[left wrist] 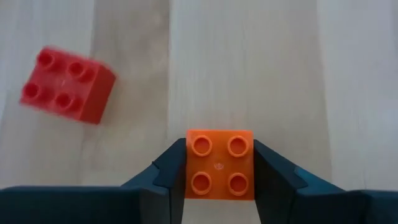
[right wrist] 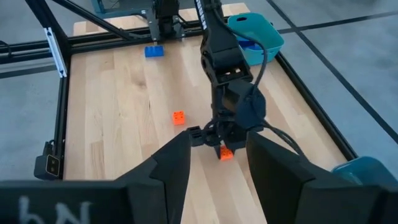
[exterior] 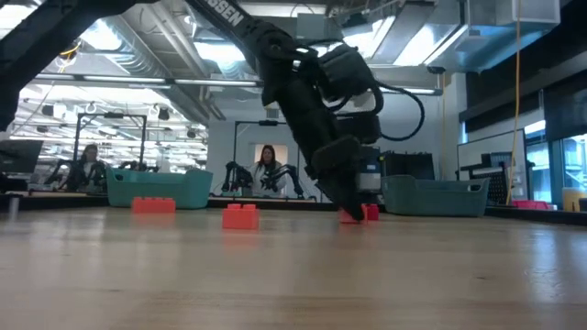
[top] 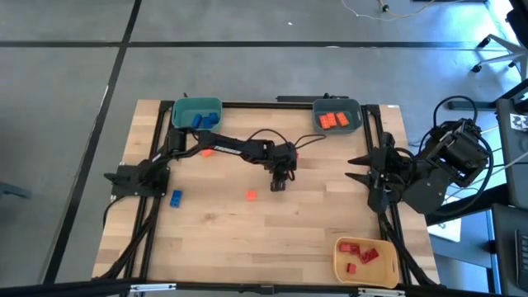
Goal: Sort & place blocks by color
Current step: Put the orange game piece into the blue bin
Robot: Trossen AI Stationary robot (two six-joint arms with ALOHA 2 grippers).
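Note:
An orange block (left wrist: 219, 165), square with four studs up, is held just above the wooden table near its middle. My left gripper (left wrist: 219, 148) is shut on it, one dark finger on each side; the high view shows this gripper (top: 279, 185) at the table's centre. A red block (left wrist: 66, 84) lies loose close by (top: 251, 195). A blue block (top: 176, 198) and another orange block (top: 206, 153) lie near the left arm. My right gripper (right wrist: 217, 137) hangs open and empty, raised at the table's right edge (top: 356, 167). My left gripper pinches the orange block by two opposite side walls (left wrist: 188, 168) between its two fingers. The fingers slant down onto it from above. The block is held with its underside just off the table (right wrist: 226, 154).
A teal bin (top: 196, 113) holding blue blocks stands at the far left. A grey-blue bin (top: 337, 117) with orange blocks is at the far right, and a yellow bin (top: 365, 260) with red blocks at the near right. Black rails run along the table's left and right sides.

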